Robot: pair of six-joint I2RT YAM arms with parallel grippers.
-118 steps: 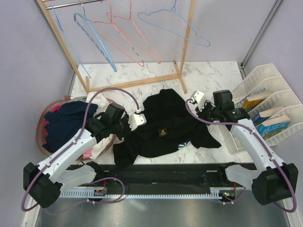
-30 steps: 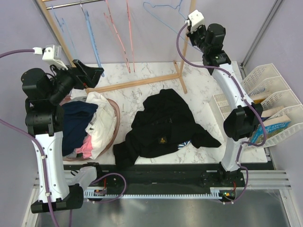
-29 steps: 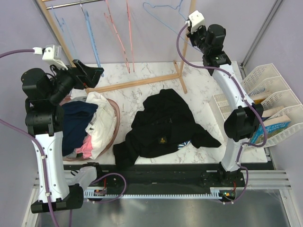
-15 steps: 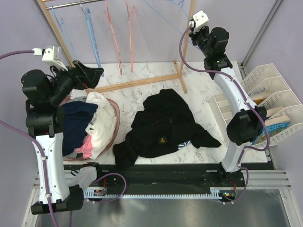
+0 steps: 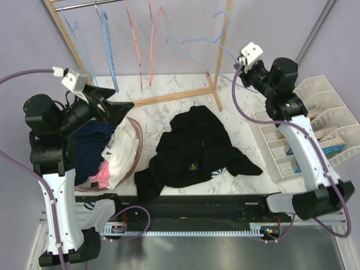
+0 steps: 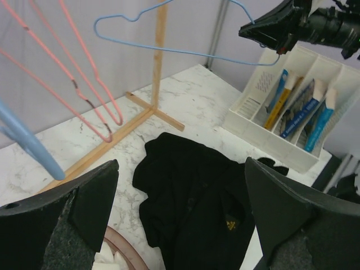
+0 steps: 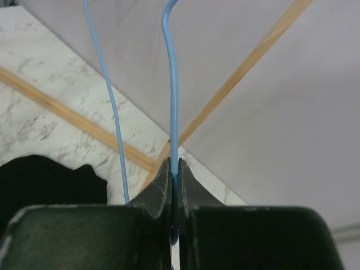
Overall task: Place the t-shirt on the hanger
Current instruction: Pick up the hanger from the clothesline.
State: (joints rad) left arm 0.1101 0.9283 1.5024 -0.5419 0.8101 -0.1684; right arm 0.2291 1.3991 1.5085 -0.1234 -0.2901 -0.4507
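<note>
Pinches the hanger in the clenched right gripper high beside the wooden rack, with left gripper spread wide and empty, above the t-shirt crumpled on the table.

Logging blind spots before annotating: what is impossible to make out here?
Right wrist: hook of the hanger, cut off by the top edge.
Top external: collar of the t-shirt, lost in crumpled black cloth.
Top external: lower clothes in the basket, buried under others.
</note>
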